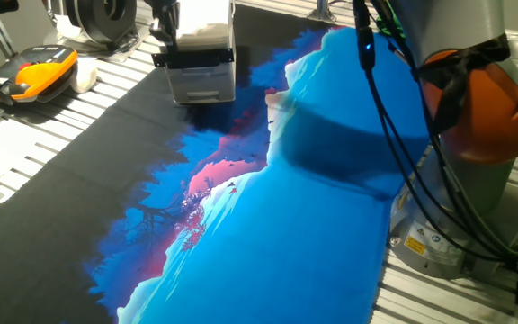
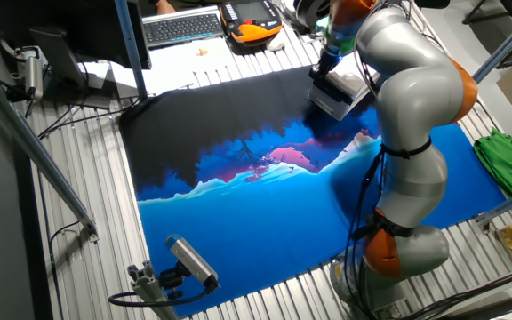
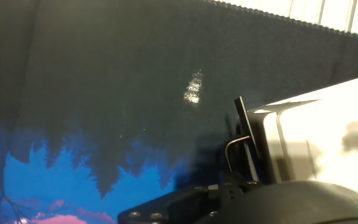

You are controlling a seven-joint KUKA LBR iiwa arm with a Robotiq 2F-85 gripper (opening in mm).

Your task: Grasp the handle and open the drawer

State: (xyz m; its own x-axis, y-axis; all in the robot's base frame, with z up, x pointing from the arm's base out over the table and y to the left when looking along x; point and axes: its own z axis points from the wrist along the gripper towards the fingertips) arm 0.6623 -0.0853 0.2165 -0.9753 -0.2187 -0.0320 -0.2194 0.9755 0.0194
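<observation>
The small white cabinet [image 1: 207,36] stands on the dark far part of the mat, with the drawer's grey front [image 1: 203,83] facing the camera and looking pushed in. The black handle [image 1: 194,58] runs across that front. My gripper [image 1: 163,40] comes down from above at the handle's left end. In the other fixed view the gripper [image 2: 324,71] sits against the cabinet [image 2: 343,96]. The hand view shows the handle [image 3: 243,134] edge-on, beside the white cabinet [image 3: 319,137], running down to my dark gripper [image 3: 229,190]. Whether the fingers have closed on the bar is hidden.
An orange-and-black case [image 1: 30,72] lies at the back left on the slatted table [image 1: 43,153]. A keyboard [image 2: 181,27] sits beyond the mat [image 1: 268,234]. The arm's cables [image 1: 394,108] hang at the right, near its base [image 2: 403,249]. A green cloth [image 2: 509,156] lies off the mat.
</observation>
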